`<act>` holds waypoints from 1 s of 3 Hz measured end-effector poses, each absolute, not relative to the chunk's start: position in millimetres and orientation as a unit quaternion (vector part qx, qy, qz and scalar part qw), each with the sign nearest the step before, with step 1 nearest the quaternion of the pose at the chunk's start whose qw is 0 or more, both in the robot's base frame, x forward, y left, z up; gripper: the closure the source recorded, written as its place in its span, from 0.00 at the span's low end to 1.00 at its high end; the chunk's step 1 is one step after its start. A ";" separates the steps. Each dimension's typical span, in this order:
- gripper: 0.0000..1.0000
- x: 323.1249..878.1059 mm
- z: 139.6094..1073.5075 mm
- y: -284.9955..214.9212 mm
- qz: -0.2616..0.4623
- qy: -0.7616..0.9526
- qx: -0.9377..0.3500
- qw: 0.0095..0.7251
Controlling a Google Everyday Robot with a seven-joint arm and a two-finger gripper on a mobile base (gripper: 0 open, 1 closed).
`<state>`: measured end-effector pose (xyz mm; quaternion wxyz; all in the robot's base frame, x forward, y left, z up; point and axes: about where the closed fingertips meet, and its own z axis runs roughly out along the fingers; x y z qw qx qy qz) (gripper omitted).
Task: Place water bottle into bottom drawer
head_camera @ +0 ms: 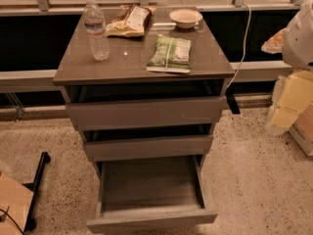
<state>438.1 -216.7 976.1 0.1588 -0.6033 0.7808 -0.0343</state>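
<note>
The water bottle, clear and ribbed with a white cap, stands upright at the left of the cabinet top. The bottom drawer is pulled far out toward me, and its inside is bare wood. The two shallower drawers above it are each open a little. My gripper is in view. Its white rounded body and yellowish fingers show at the right edge, well away from the bottle.
A green snack bag, a brown chip bag and a small bowl lie on the cabinet top. A white cable hangs beside the cabinet's right side. A cardboard box stands at right. A black stand is on the floor at left.
</note>
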 end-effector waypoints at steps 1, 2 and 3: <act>0.00 438.5 976.5 -216.4 -0.035 0.781 -0.603 0.160; 0.00 462.4 973.4 -200.2 -0.013 0.780 -0.598 0.187; 0.00 500.7 971.8 -172.1 0.015 0.767 -0.600 0.226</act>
